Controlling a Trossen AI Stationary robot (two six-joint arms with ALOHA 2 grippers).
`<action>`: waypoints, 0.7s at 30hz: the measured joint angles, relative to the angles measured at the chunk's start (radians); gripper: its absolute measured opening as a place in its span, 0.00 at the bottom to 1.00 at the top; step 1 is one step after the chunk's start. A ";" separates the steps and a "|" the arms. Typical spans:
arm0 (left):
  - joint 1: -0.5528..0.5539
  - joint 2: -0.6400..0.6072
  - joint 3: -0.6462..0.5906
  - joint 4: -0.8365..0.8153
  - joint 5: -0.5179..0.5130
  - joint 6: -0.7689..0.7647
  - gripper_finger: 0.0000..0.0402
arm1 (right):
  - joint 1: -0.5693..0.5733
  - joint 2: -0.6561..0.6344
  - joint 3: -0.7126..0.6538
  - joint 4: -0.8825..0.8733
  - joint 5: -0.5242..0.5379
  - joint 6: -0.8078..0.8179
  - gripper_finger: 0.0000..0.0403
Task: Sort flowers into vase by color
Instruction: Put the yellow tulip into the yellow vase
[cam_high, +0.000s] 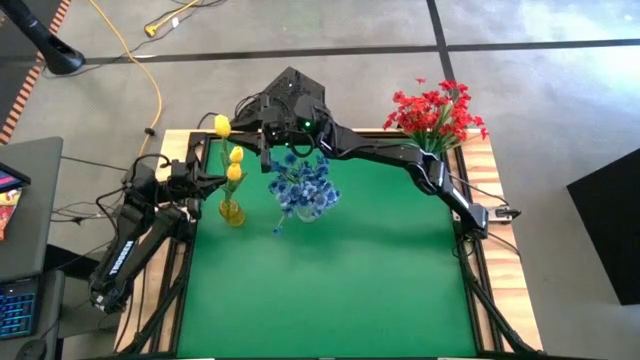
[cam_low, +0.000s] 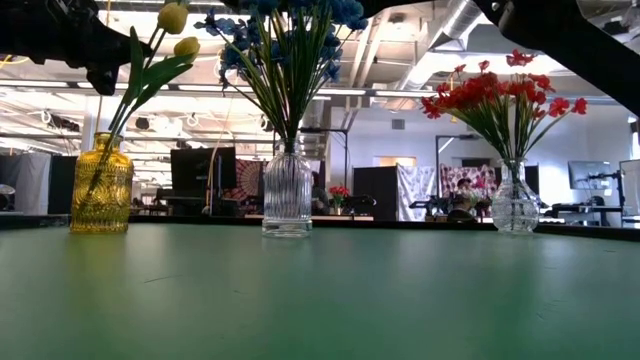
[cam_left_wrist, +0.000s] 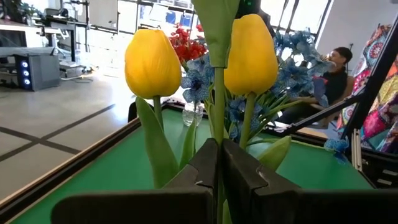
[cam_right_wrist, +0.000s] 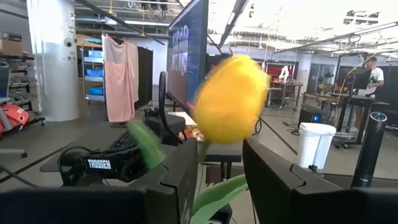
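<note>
Just above the amber ribbed glass vase (cam_high: 231, 212), the left gripper (cam_left_wrist: 219, 163) pinches a green tulip stem (cam_left_wrist: 219, 112) held upright, while the right gripper (cam_right_wrist: 219, 169), jaws apart, straddles that stem beneath the topmost yellow tulip bud (cam_right_wrist: 231, 98).

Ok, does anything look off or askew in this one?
One yellow tulip is not in the yellow vase: it sticks out past the table's far-left corner, between the right gripper's fingers. The left gripper is shut on that same tulip's stem. Blue flowers and red flowers sit upright in vases.
</note>
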 joint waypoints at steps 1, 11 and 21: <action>0.000 0.000 0.000 0.000 0.000 0.000 0.00 | 0.001 0.000 0.000 -0.001 0.000 0.000 0.38; 0.000 0.000 0.000 0.001 -0.008 -0.003 0.08 | 0.006 0.000 0.000 -0.055 -0.004 -0.025 0.37; 0.000 0.000 0.005 0.000 -0.009 -0.025 0.19 | 0.006 0.000 0.000 -0.083 -0.048 -0.027 0.37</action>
